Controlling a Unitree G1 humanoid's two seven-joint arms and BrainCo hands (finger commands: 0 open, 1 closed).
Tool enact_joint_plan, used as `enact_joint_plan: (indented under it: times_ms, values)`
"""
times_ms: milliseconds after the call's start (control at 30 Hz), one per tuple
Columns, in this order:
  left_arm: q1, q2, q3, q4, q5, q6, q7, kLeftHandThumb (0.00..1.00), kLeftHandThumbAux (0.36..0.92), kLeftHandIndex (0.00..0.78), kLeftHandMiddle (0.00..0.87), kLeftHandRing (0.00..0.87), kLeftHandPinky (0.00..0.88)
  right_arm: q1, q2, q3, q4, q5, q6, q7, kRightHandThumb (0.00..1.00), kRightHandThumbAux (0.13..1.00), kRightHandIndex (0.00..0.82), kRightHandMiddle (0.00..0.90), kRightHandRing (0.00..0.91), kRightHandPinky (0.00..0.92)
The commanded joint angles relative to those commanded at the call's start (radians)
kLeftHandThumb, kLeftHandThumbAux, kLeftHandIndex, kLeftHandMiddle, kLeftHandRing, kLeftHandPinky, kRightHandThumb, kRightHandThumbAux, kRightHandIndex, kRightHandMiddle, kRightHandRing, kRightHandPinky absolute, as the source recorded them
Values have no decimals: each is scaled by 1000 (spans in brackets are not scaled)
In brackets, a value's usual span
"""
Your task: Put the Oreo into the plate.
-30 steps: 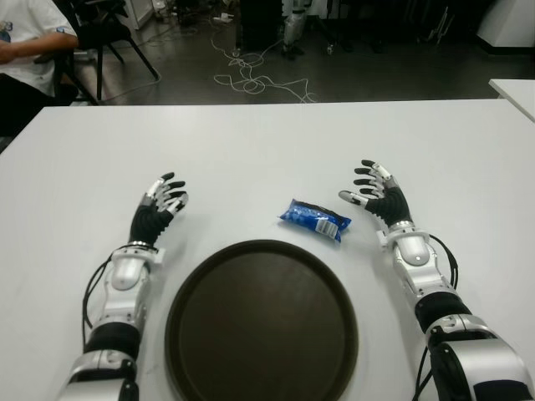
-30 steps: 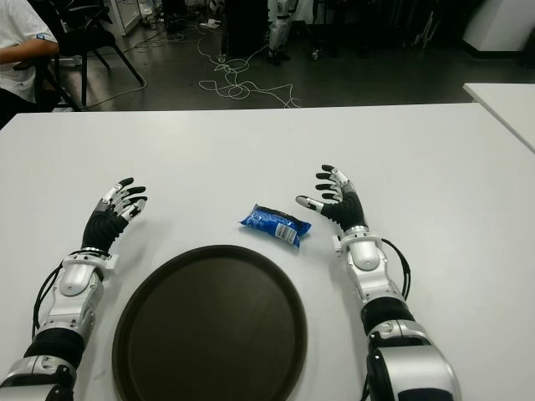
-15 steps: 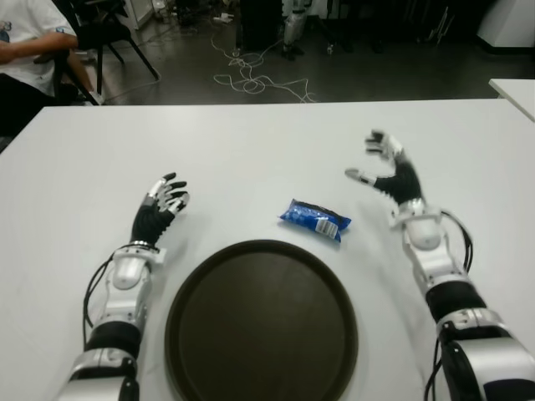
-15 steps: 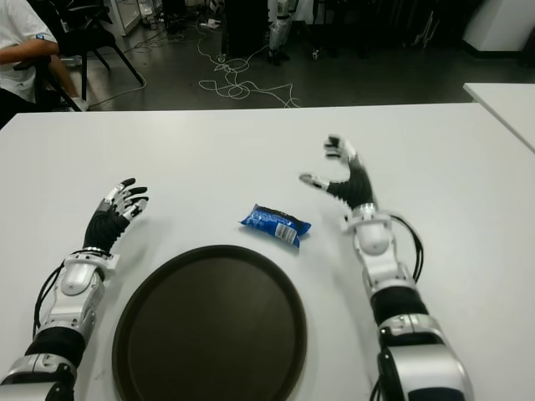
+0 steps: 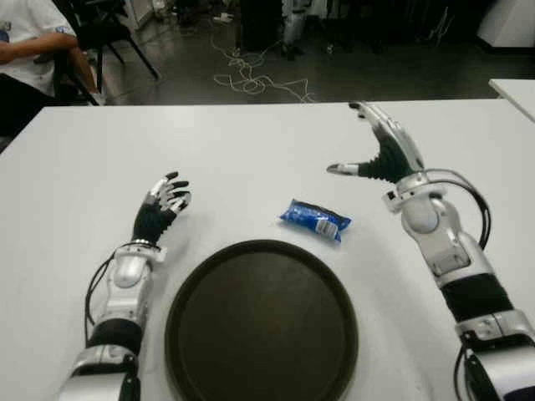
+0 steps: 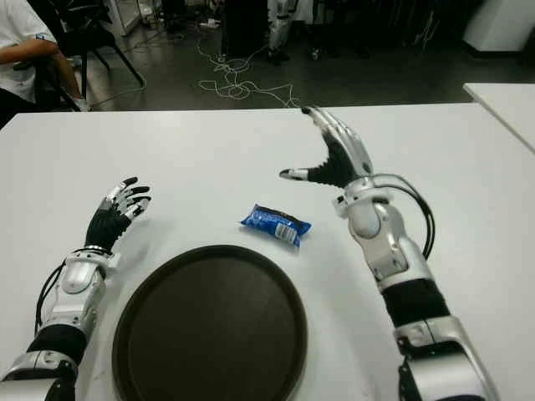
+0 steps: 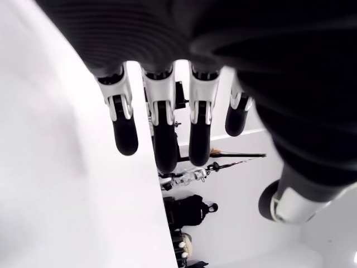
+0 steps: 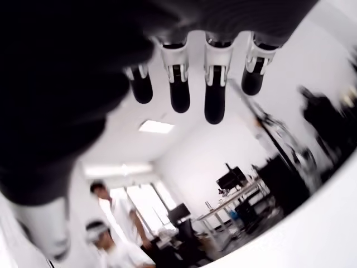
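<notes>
left eye view: the blue oreo packet (image 5: 315, 219) lies flat on the white table (image 5: 251, 142), just beyond the far right rim of the round dark plate (image 5: 261, 322) and apart from it. the right hand (image 5: 380, 152) is raised above the table, beyond and to the right of the packet, fingers spread and thumb out, holding nothing. the left hand (image 5: 160, 205) shows to the left of the plate, fingers loosely apart and empty. a person's sleeve (image 5: 25, 33) shows at the far left corner.
</notes>
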Motion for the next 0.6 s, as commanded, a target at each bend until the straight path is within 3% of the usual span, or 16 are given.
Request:
enact_joint_plan:
  times_ms: [133, 233, 333, 467, 600]
  values:
    - [-1, 0, -4, -3, 9, 2, 17, 100, 637, 139, 234, 228, 211, 1, -17, 58, -126, -87, 128, 144, 0, 646, 64, 114, 113, 87]
    - [-1, 5, -11, -4, 21, 1, 25, 89, 635, 139, 233, 223, 208, -2, -18, 117, -161, -134, 173, 233, 0, 641, 65, 111, 111, 88]
    - [1, 9, -16, -6, 27, 1, 22, 77, 626, 127, 220, 215, 203, -4, -5, 173, -173, -172, 196, 280, 0, 653, 76, 120, 121, 99]
    - [4, 8, -16, -4, 26, -3, 16, 77, 618, 124, 210, 210, 201, 2, -37, 224, -205, -198, 176, 357, 0, 689, 94, 131, 129, 100]
    - [6, 7, -16, -2, 27, -14, 18, 83, 609, 130, 215, 220, 219, 11, -25, 268, -187, -237, 192, 380, 0, 717, 103, 133, 130, 100]
